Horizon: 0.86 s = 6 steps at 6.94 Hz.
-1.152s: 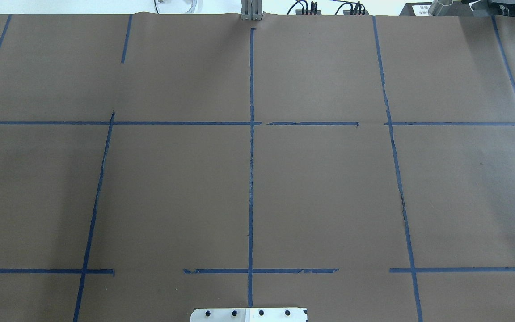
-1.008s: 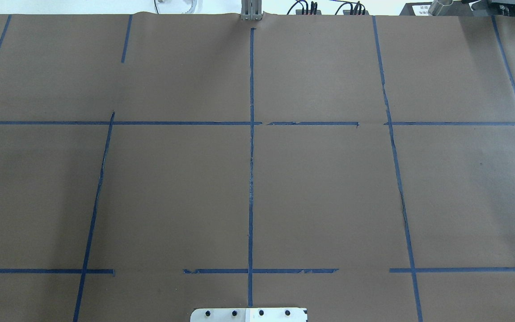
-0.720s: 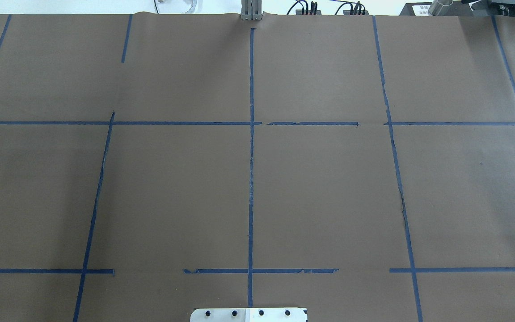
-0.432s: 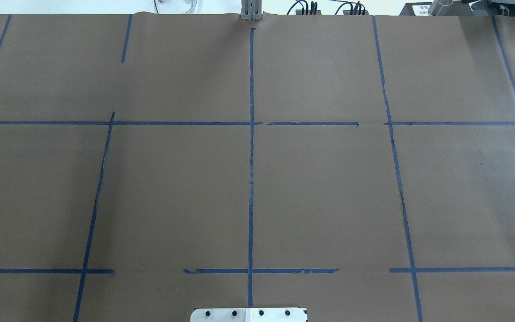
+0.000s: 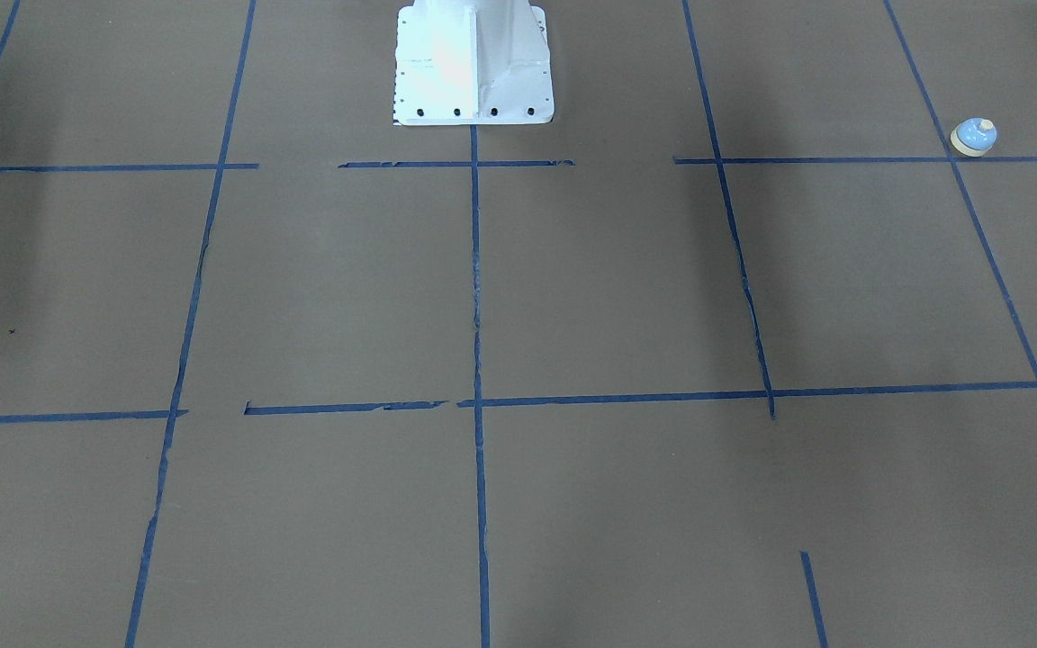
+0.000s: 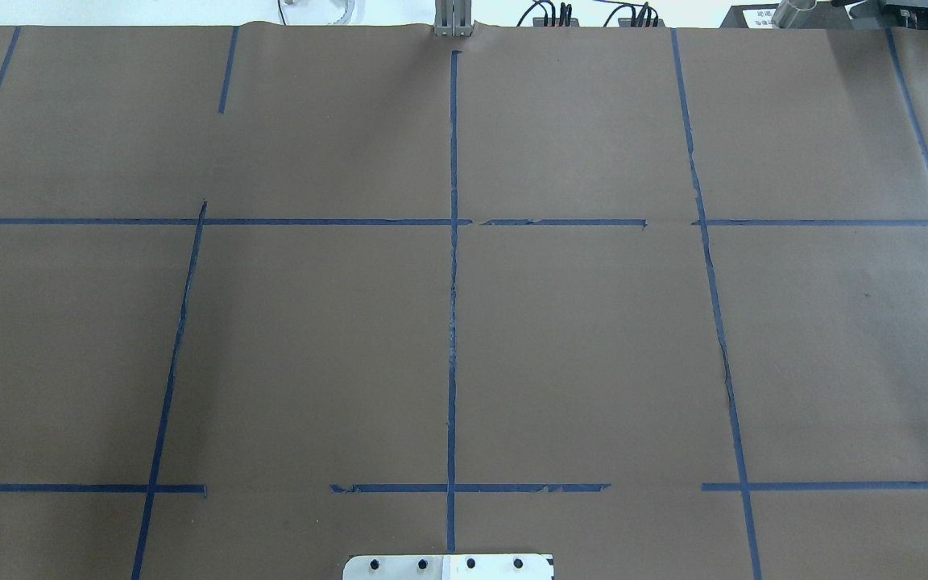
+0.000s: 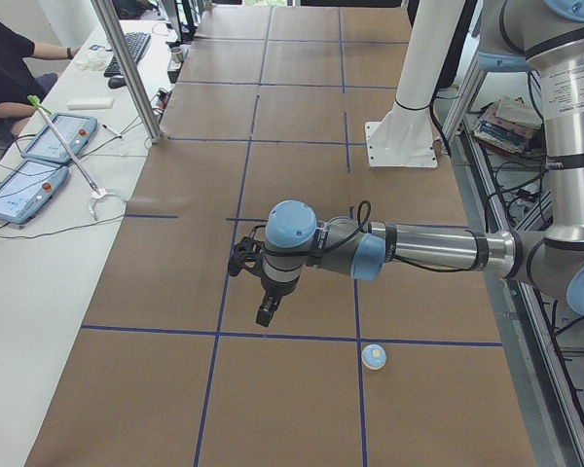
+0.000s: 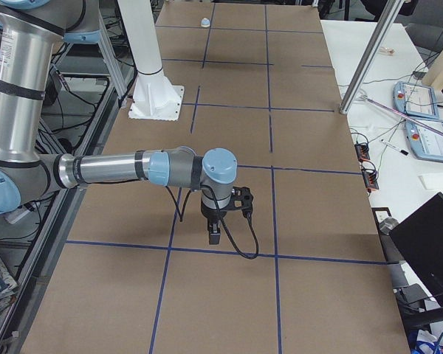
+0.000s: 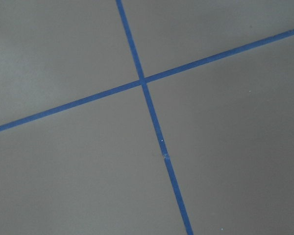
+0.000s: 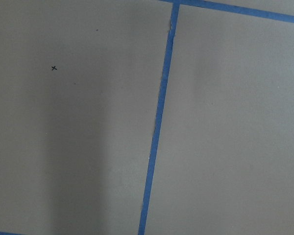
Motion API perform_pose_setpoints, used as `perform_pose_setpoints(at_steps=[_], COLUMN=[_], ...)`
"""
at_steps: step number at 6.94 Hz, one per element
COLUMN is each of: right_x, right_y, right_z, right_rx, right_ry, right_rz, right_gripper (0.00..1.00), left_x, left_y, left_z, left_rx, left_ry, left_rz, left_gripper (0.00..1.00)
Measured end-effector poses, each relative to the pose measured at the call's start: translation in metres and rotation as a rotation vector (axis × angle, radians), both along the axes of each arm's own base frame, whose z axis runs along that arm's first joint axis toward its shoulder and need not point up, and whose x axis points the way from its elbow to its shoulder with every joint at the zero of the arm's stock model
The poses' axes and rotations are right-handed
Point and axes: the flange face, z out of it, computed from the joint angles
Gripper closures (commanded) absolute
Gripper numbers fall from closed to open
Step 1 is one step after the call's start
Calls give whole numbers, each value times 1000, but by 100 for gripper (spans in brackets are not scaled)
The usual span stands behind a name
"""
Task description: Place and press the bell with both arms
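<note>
Starting with the front-facing view: the small round light-blue bell with a cream base ring [image 5: 974,137] sits at the upper right of the frame on the brown paper-covered table [image 5: 608,288], just beside a crossing of blue tape lines [image 5: 843,160]; no arm shows. The overhead view holds only taped paper, neither bell nor arm. From the table's left end, the grey-and-silver left arm [image 7: 428,248] reaches level across mid-frame, its black left gripper [image 7: 264,315] pointing down above the paper, the bell lower right of it and apart. Whether its jaws stand wide or narrow I cannot tell. From the right end, the right arm [image 8: 111,168] stretches likewise, right gripper [image 8: 214,236] hanging downward, its opening equally unreadable. Both wrist cameras see only paper and tape. The pick-up looks not yet begun; next, the left gripper must travel to the bell and descend over it.
</note>
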Motion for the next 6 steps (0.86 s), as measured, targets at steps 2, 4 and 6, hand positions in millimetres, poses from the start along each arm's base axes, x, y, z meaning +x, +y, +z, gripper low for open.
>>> perform_pose_setpoints(at_steps=[2,4,6], right_x=[0,0,0], right_y=[0,1,1], right_z=[0,0,1], right_rx=[-1,-2,-3], right_ry=[-1,-2,-3], right_rz=[0,0,0], right_gripper=[0,0,0], left_x=[38,52,66], left_y=[26,68,105], left_z=[21,51,102], left_rx=[-77,-110,-84], left_ry=[86,65,32], left_rz=[95,96,99], left_gripper=[0,0,0])
